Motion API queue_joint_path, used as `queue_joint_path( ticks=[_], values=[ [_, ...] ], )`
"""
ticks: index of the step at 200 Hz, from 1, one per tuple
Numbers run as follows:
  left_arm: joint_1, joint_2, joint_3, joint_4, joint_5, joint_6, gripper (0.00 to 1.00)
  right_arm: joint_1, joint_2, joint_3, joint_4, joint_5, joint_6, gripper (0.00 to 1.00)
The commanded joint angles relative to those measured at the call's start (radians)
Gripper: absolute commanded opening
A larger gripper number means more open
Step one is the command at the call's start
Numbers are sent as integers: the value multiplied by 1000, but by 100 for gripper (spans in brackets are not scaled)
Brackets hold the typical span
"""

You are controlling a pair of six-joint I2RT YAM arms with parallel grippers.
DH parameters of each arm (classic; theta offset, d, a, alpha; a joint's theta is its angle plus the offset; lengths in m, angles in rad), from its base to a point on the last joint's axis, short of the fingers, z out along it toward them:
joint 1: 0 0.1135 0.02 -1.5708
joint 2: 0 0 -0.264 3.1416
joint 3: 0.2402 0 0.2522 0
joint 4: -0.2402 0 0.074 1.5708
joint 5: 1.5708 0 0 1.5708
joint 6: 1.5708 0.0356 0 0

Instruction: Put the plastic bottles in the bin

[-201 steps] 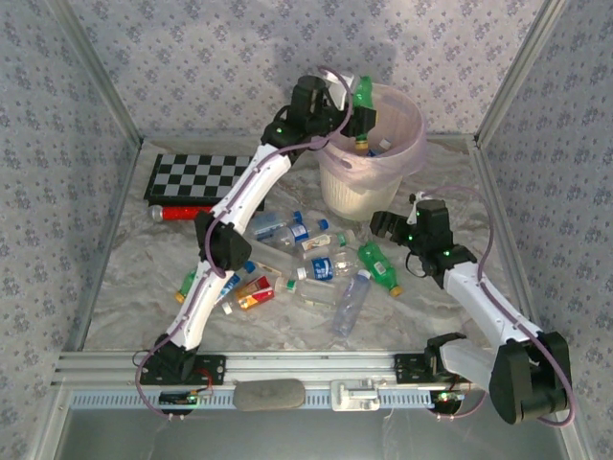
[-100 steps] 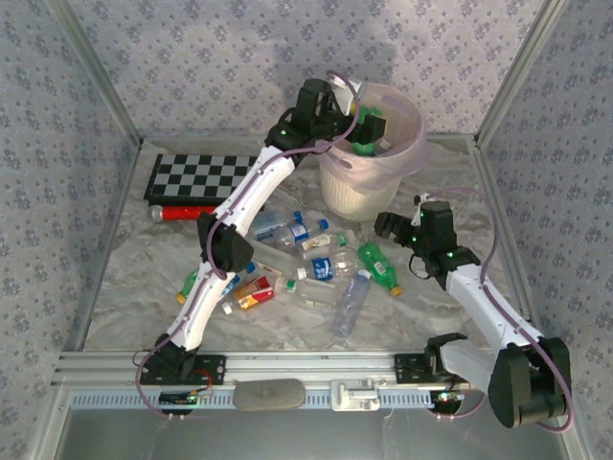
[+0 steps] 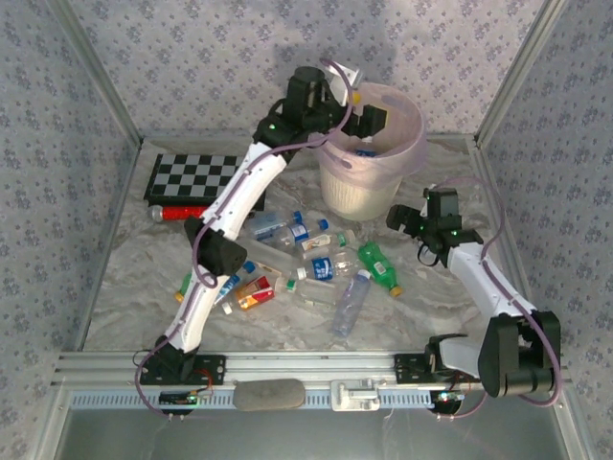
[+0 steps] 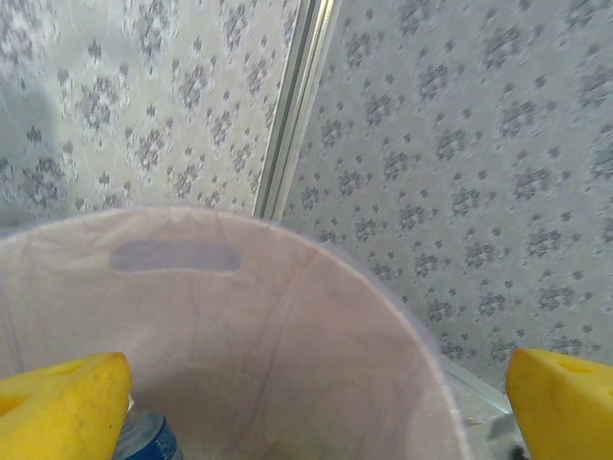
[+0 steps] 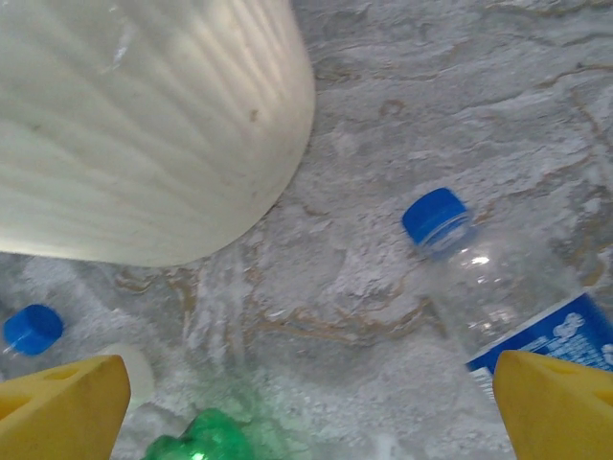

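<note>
Over bin (image 3: pixel 414 129) at 12 o'clock, just released green bottle from left gripper (image 3: pixel 368 122): fingers wide apart, nothing between. Counts as one more in. Leaves heap of plastic bottles (image 3: pixel 316 264) mid-table, 7 o'clock of bin. Right gripper (image 3: pixel 398 218) likewise spread, empty, low beside heap.

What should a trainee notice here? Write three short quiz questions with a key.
1. True or false: the left gripper is above the bin, open and empty.
2. What lies on the table along the near edge of the chessboard? A: a red stick. B: a spoon. C: a cup.
3. Fill in: in the right wrist view, the clear bottle lying on the table has a ___ cap.

Key: 1 true; 2 A; 3 blue.
</note>
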Motion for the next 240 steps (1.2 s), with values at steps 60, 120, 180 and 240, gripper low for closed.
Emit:
queue_joint_path(
  ticks=[60,120,180,240],
  values=[
    [2,-458,-717,273,-112,96,100,-114,129,114,-107,112,-28,99],
    [106,-768,-1333,577,-285,-14,100,-150,249,144,-114,89,-17,99],
    [242,-926,-1768,601,-446,-210,100,-158,302,96,-140,4,12,99],
    [336,-914,-1921,558,-474,-338,100,-79,286,53,-174,-36,71,99]
  ],
)
